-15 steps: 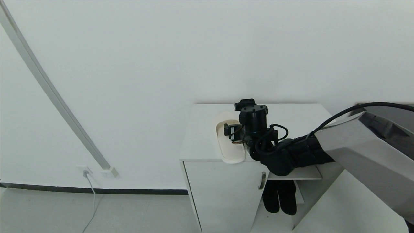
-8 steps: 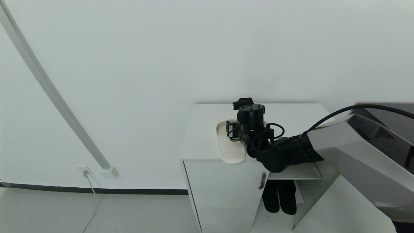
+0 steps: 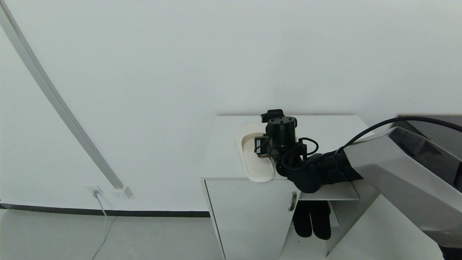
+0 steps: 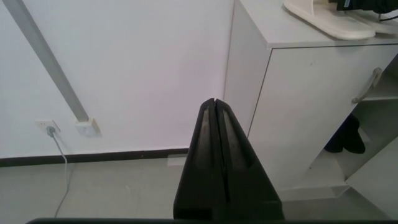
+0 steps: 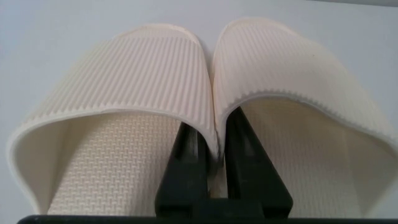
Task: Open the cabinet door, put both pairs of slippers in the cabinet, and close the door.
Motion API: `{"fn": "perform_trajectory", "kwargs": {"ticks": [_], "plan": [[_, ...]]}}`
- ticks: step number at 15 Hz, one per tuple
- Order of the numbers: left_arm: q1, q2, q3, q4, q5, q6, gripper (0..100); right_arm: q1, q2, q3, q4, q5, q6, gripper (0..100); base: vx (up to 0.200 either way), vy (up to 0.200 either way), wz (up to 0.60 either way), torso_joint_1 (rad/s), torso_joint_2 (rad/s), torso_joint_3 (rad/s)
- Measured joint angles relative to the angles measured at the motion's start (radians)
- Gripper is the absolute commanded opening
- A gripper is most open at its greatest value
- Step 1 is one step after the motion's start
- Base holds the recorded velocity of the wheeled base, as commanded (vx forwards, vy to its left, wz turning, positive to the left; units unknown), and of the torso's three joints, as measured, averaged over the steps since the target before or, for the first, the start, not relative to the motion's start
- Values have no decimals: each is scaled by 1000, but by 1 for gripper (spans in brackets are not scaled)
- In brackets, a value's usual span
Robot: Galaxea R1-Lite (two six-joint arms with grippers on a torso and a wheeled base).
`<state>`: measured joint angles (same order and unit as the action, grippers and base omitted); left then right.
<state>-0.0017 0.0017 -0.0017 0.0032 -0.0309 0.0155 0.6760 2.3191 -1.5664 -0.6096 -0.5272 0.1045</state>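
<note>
Cream slippers [image 5: 149,81] sit side by side on top of the white cabinet [image 3: 249,213], heels at its front edge. The right tool [image 5: 214,134] is clamped on them from the heel side. One finger is pushed into each shoe, and the two inner walls are pinched together between the fingers. The toes point away from the wrist, towards the wall.

The likely weak point is the grip itself. It holds only a thin strip of soft upper, so either slipper could slide free on the lift and drop to the floor. The outer halves hang unsupported and could sag or swing. They might then snag on the shelf [image 3: 332,195] or on the open door [image 3: 382,231] on the way in.

The black slippers [image 3: 312,224] already stand in the open compartment below that shelf, and a careless entry could knock them out.

The left tool [image 4: 214,106], fingers together on nothing, hangs low beside the cabinet, well apart from both pairs.
</note>
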Motion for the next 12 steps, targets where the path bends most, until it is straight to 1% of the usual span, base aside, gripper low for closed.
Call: {"fn": "perform_trajectory", "kwargs": {"ticks": [3,4,7,12], "plan": [[0,0,0,0,7,-3,0,13,-56,128,-72,6,-1,0,0,0,0,0,0,0],[0,0,0,0,7,-2,0,21,-87,182,-96,22,-8,0,0,0,0,0,0,0],[0,0,0,0,7,-2,0,46,-229,361,-154,106,-30,0,0,0,0,0,0,0],[0,0,0,0,6,-1,0,76,-468,643,-169,225,-57,0,0,0,0,0,0,0]]}}
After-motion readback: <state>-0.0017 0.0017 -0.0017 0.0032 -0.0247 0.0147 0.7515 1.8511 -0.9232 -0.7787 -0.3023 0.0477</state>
